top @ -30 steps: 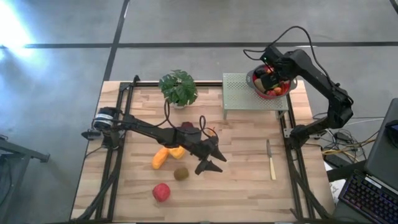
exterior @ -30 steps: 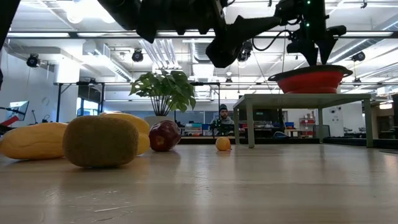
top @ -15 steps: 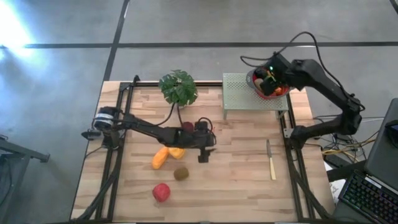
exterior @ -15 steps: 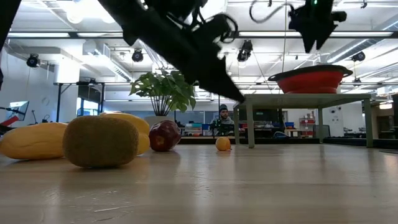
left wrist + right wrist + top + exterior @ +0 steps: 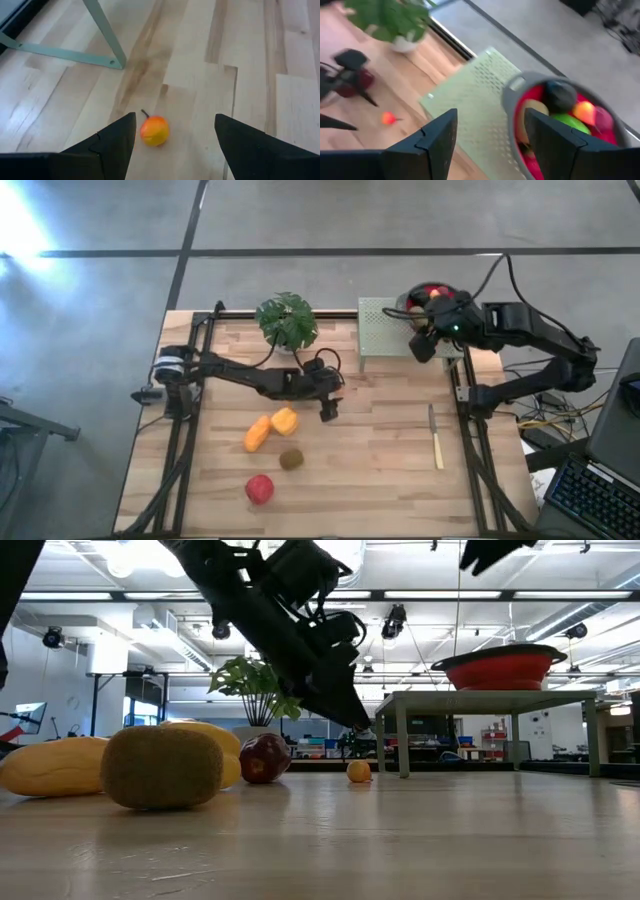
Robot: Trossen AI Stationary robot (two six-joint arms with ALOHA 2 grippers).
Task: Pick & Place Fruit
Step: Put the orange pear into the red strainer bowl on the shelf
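My left gripper is open, low over the table's middle. A small orange fruit with a stem lies on the wood between and just ahead of its fingers, untouched. My right gripper is open and empty, in the air over the near edge of the green stand. A red bowl filled with fruits sits on that stand. Two yellow-orange fruits, a brown one, a red one and a maroon one lie on the table.
A leafy potted plant stands at the far edge, left of the stand. A knife with a pale handle lies near the right rail. The stand's legs rise just beyond the small orange fruit. Bare wood stretches along the near right.
My left gripper has moved toward the far edge and come down toward the small orange fruit. My right gripper has risen away from the bowl and swung toward the near edge, clear of the bowl's rim. The fruits on the table have stayed put.
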